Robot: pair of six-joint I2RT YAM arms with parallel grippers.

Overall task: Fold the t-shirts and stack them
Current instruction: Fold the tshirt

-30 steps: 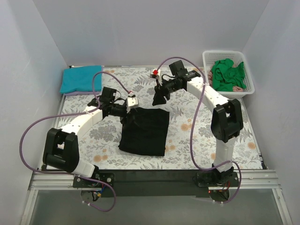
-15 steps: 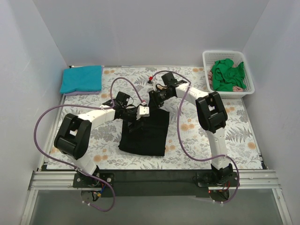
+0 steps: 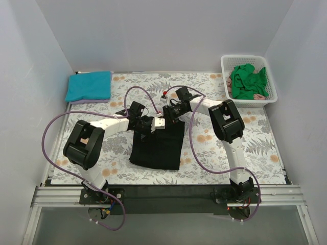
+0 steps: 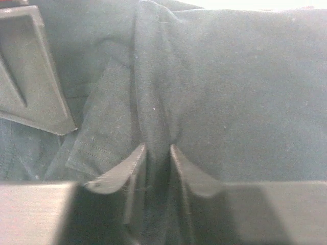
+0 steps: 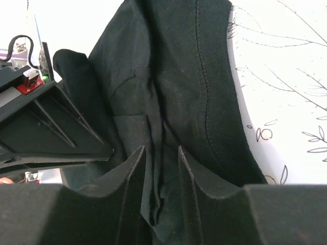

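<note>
Top external, Sam: where's the black t-shirt (image 3: pixel 159 145)?

Right under both tools, Jo. It lies flat on the table cover (image 3: pixel 214 145), spreading from them toward the near side.

Grips?

Left gripper (image 4: pixel 156 149) is nipped tight on a raised ridge of black cloth. Right gripper (image 5: pixel 161 149) is part open at the cloth, not yet gripping a fold. The two sit just beside each other.

Handling?

Soft, light and limp, I'd guess. Nothing to break, but it'll sag and the layers may slide. Best held along the far edge, pinching all layers, tools apart toward the corners.

Counts?

One black. One teal t-shirt (image 3: pixel 90 86), folded, well left of the left gripper, with a lavender one (image 3: pixel 82 101) peeking from beneath. Green ones (image 3: pixel 248 81) are bunched in the basket (image 3: pixel 271 97), right of the right gripper; can't tell how many.
</note>
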